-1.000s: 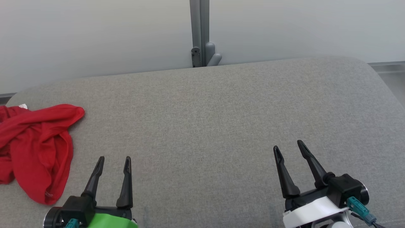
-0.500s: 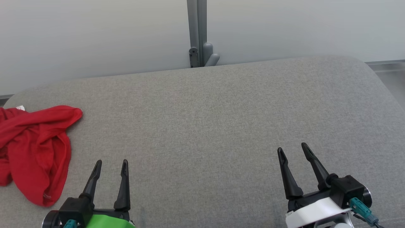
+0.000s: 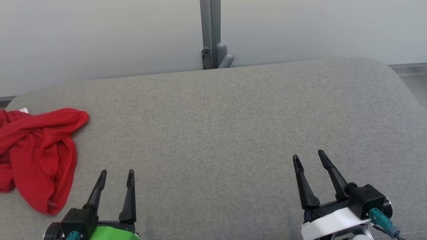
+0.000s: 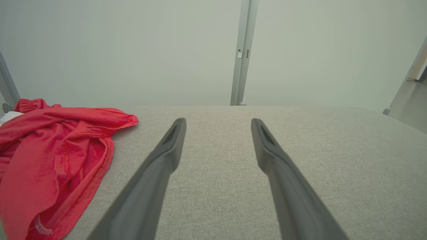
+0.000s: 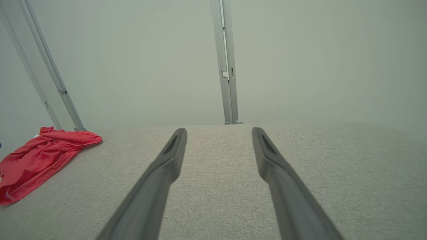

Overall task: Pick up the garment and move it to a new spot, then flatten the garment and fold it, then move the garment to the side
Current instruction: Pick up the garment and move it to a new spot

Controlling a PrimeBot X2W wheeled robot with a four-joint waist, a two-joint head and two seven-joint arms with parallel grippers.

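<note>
A red garment (image 3: 36, 156) lies crumpled at the left edge of the grey fabric-covered tabletop (image 3: 217, 116), nearer the far-left corner than the near one, with part of it running out of the head view on that side. It is bunched and creased, one rounded lobe pointing toward the tabletop's middle and a hemmed edge curling down toward the near edge. A small white tag (image 3: 23, 110) shows at its far end.

The left pincer (image 3: 116, 172) hovers over the near edge on the left, its two dark fingers spread apart and holding nothing — the garment sits just beside it, to its left, not touching. From that wrist, the left pincer (image 4: 217, 121) points at the far edge, and the red cloth (image 4: 56, 156) lies off to the side of its left finger.

The right pincer (image 3: 308, 155) sits over the near edge toward the right corner, fingers likewise apart and empty, well apart from the garment. Along its own fingers (image 5: 218, 130) the cloth (image 5: 40, 156) shows far off at the left edge.

Behind the far edge stands a pale wall with a grey upright post (image 3: 210, 33).
</note>
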